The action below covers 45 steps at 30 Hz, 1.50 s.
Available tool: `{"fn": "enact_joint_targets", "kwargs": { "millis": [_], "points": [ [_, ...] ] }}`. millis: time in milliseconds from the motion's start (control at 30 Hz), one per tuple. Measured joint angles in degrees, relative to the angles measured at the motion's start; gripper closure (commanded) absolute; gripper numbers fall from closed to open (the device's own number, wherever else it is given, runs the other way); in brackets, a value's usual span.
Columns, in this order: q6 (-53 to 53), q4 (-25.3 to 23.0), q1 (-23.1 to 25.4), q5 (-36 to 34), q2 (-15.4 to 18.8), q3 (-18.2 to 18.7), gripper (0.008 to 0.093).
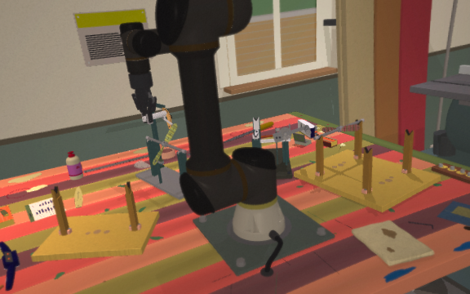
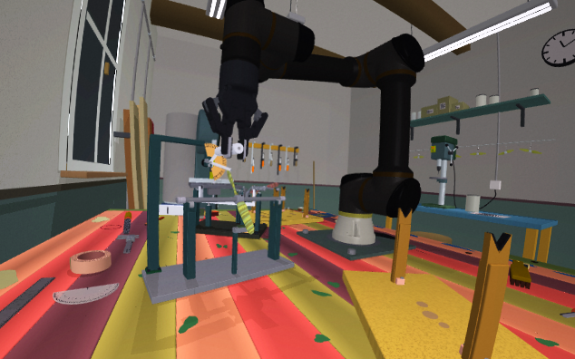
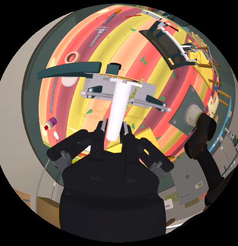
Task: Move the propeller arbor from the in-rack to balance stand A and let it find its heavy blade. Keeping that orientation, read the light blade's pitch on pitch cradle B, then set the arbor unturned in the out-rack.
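Part of the propeller arbor [image 1: 165,146] is hidden behind the arm in the side camera; its grey shaft lies across the teal posts of the pitch cradle [image 2: 215,240], and its yellow-green blade [image 2: 241,207] hangs slanting down. Above the cradle a white handle [image 3: 118,108] sticks out from an orange protractor dial [image 2: 215,162] mounted on the cradle's tall teal bracket. My gripper [image 3: 113,133] has its fingers closed on the near end of that white handle [image 1: 156,116]. The balance stand [image 1: 280,153] sits behind the arm's base.
Behind the cradle are a wall and window. A yellow rack board with notched wooden posts [image 1: 92,232] lies at the front left, and a second rack board [image 1: 365,175] lies to the right. A tape roll [image 2: 90,261], a protractor [image 2: 85,292] and a glue bottle [image 1: 74,165] lie on the striped bench.
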Motion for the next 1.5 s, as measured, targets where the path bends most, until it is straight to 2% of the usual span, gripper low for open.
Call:
{"fn": "enact_joint_targets", "kwargs": {
  "millis": [733, 1033, 1500],
  "points": [
    [0.0, 0.0, 0.0, 0.0, 0.0, 0.0, 0.0762],
    [0.0, 0.0, 0.0, 0.0, 0.0, 0.0, 0.0934],
    [0.2, 0.7, 0.2, 0.0, 1.2, -1.9, 0.0934]
  ]
}}
